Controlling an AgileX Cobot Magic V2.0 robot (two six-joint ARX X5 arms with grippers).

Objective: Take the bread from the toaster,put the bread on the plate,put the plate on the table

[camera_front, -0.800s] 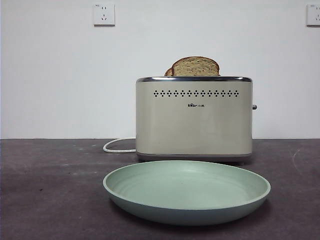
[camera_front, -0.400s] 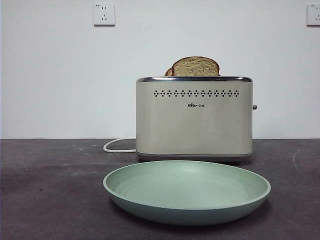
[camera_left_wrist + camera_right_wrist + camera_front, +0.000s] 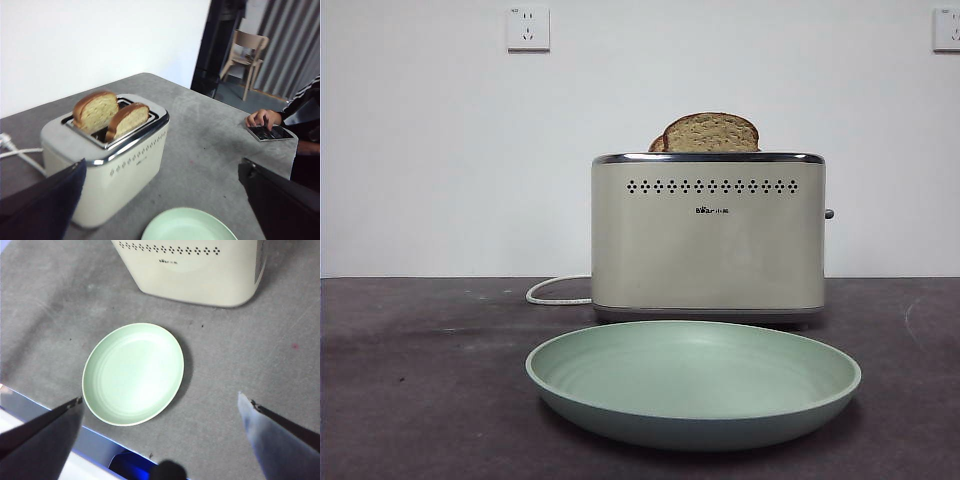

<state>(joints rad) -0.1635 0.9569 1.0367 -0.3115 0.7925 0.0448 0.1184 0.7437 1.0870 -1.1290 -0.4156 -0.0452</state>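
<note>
On the dark grey-brown matte table, before a bare white wall with two sockets, the tan crusted bread slice stands in the cream boxy toaster, the empty mint-green round plate at its 6 o'clock, while the left gripper and right gripper hover, jaws spread wide.
</note>
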